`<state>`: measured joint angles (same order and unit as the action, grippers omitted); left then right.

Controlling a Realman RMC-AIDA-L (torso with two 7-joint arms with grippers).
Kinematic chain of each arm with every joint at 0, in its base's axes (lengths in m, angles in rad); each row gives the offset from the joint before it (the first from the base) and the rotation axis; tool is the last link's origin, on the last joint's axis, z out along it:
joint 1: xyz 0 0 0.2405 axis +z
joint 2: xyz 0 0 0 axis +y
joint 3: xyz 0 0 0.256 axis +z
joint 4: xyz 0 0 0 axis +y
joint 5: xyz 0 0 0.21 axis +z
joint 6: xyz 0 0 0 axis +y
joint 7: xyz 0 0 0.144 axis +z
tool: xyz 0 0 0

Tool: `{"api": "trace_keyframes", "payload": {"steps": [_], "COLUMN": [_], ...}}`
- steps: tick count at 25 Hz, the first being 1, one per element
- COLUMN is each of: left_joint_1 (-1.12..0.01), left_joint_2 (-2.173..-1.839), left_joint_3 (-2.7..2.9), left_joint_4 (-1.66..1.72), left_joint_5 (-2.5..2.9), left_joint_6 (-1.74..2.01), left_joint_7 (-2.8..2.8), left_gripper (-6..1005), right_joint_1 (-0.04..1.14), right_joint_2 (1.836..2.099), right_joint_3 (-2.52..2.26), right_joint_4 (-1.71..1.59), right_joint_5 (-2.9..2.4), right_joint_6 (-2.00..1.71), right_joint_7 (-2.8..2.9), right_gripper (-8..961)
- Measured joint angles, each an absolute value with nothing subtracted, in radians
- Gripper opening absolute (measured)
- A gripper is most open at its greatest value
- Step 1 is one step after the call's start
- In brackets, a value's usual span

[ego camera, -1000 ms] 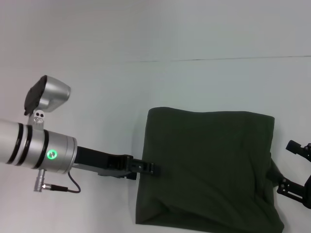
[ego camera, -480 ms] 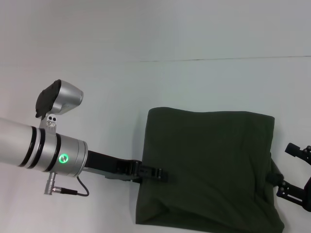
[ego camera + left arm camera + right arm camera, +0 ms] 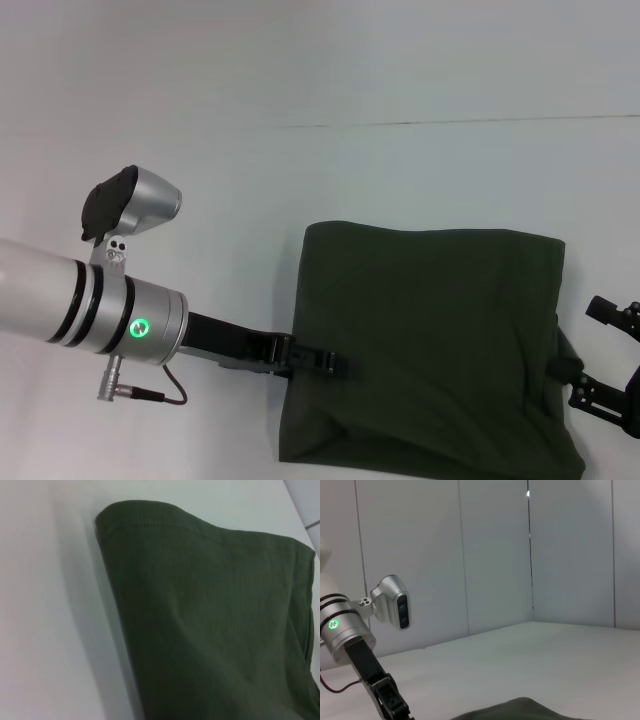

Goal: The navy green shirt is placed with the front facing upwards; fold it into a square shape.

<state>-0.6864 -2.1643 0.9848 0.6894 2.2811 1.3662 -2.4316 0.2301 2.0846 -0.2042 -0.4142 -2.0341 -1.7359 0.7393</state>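
Left gripper [image 3: 322, 361] reaches in low at the navy green shirt's [image 3: 430, 340] left edge, likely to tuck or square it; finger state unclear. Since a second ago it has barely moved. Shirt lies folded near the table's [image 3: 200, 120] front-right. Right gripper [image 3: 603, 360] waits at the shirt's right edge, apparently spread.

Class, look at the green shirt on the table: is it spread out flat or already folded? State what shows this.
Folded. The navy green shirt lies as a compact, roughly square block with no sleeves, collar or lettering showing, and doubled layers bulge along its near edge.
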Motion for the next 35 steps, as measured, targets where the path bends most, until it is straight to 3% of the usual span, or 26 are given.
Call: {"api": "trace_keyframes", "payload": {"steps": [9,17,28,35], "left_joint_1": [-0.695,-0.689,-0.683,-0.683], "left_joint_2": [-2.164,-2.163,-2.164,-2.159], "left_joint_3": [1.007,1.020,1.014,0.978], "left_joint_4": [0.694,0.713,0.719,0.722], "left_joint_5": [2.281,2.280,2.271,2.270], "left_joint_6": [1.374,1.372,1.368,1.350], "left_joint_7": [-2.423,-2.418,-2.396,-2.396], "left_gripper": [911,716,272,131], "right_joint_1": [0.226,0.225,0.229,0.247], "right_joint_2": [2.085,2.085,2.085,2.086], "right_joint_3": [-0.204,-0.204,-0.204,-0.199], "right_joint_4": [-0.414,-0.414,-0.414,-0.410], "right_joint_5": [-2.034,-2.034,-2.034,-2.034], "right_joint_6": [-1.744,-1.748,-1.749,-1.734], "right_joint_7": [0.739,0.739,0.740,0.769], "right_gripper": [915,914,914,914]}}
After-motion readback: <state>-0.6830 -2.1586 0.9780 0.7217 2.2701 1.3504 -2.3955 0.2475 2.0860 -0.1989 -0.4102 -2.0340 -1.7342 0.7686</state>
